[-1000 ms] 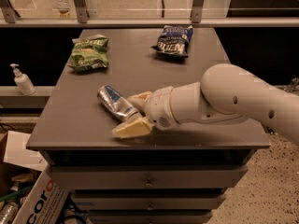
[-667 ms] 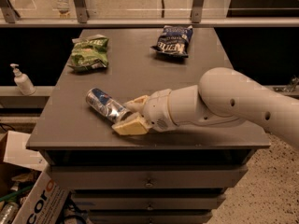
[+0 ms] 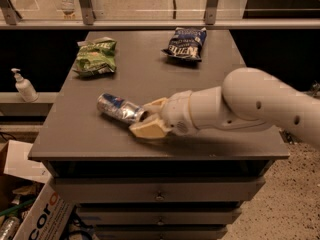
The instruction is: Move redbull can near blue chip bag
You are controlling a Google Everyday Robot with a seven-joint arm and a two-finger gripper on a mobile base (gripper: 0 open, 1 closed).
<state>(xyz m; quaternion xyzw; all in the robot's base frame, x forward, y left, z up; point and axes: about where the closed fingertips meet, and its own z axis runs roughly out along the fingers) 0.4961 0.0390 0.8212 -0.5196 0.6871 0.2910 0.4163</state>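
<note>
The redbull can (image 3: 119, 108) lies on its side on the grey table (image 3: 165, 79), left of centre, pointing back-left. My gripper (image 3: 140, 117) comes in from the right at table height. Its two cream fingers (image 3: 148, 130) are closed on the can's right end. The blue chip bag (image 3: 185, 43) lies flat at the back of the table, right of centre, well away from the can and the gripper.
A green chip bag (image 3: 96, 57) lies at the back left of the table. The table has drawers below its front edge. A soap pump bottle (image 3: 23, 85) stands on a low shelf to the left. Cardboard boxes (image 3: 37, 211) sit on the floor at lower left.
The can slid a little to the left on the table and more of its length now shows. My gripper closed on the can's right end, barely moving.
</note>
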